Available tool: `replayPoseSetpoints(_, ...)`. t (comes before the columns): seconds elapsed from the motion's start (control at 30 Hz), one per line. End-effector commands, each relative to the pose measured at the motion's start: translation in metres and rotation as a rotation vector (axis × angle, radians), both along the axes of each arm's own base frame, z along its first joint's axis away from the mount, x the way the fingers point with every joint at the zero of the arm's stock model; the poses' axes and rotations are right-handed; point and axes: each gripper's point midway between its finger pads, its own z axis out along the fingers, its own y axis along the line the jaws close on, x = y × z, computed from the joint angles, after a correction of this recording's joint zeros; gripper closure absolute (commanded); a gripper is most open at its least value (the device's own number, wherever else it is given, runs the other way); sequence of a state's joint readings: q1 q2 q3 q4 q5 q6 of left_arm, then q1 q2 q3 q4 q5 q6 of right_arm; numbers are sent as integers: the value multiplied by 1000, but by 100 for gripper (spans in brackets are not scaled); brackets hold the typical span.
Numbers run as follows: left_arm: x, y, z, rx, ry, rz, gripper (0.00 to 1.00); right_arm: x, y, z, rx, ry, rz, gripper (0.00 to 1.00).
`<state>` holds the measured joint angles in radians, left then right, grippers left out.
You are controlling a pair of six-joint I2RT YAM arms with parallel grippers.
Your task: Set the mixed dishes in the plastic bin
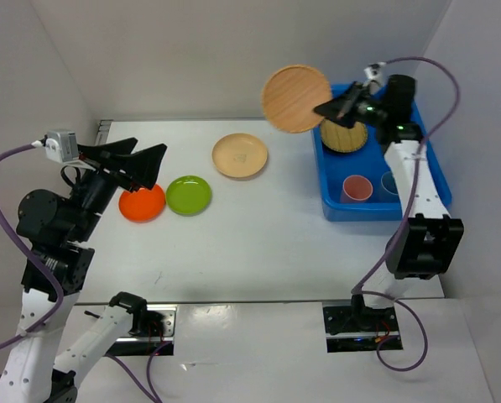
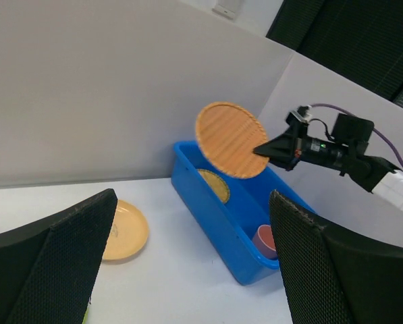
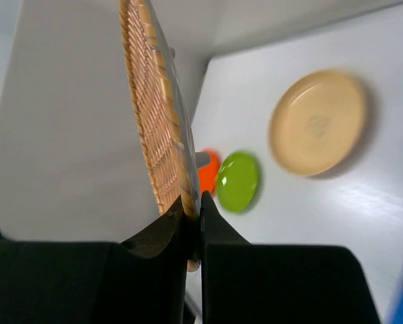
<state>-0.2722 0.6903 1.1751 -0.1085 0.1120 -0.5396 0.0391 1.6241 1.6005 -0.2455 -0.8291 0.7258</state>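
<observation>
My right gripper [image 1: 327, 109] is shut on the rim of a tan woven plate [image 1: 296, 99], holding it on edge in the air over the far left corner of the blue plastic bin [image 1: 334, 210]. The wrist view shows the jaws [image 3: 194, 209] pinching that plate [image 3: 154, 108]. In the bin lie a second tan woven plate [image 1: 344, 134], a pink cup [image 1: 357, 188] and a blue cup [image 1: 390, 182]. On the table are a beige plate [image 1: 240, 155], a lime green plate [image 1: 189, 195] and an orange plate [image 1: 141, 204]. My left gripper [image 1: 143, 155] is open and empty above the orange plate. The black bowl is not in view.
White walls enclose the table at the back and on both sides. The bin [image 2: 215, 202] stands against the right wall. The right arm's purple cable [image 1: 439, 75] loops above the bin.
</observation>
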Motion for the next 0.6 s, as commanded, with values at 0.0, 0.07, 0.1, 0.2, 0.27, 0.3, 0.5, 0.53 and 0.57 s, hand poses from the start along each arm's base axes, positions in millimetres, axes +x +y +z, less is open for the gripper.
replayPoseSetpoints(0.0,-1,2,24,17,-86,15,1,5,-46,8,55,25,-72,99)
replayPoseSetpoints(0.07,1,0,26,28,-95,9,1,24,-89,10,52,-6,-172,99)
replayPoseSetpoints(0.1,6,-3,23,45,-86,2,1,35,-106,8,56,10,-244,99)
replayPoseSetpoints(0.2,15,-6,24,67,-94,1,1,56,-146,-4,110,52,-364,99)
replayPoseSetpoints(0.27,23,-10,23,80,-97,-6,1,74,-169,-19,127,84,-473,99)
replayPoseSetpoints(0.3,27,-11,20,82,-88,-7,1,79,-174,-26,134,105,-500,99)
replayPoseSetpoints(0.5,44,-15,17,112,-95,4,1,118,-203,-87,139,180,-619,99)
replayPoseSetpoints(0.53,44,-15,17,112,-95,4,1,122,-205,-93,144,189,-630,99)
replayPoseSetpoints(0.57,48,-16,14,122,-89,6,1,126,-209,-100,148,207,-657,99)
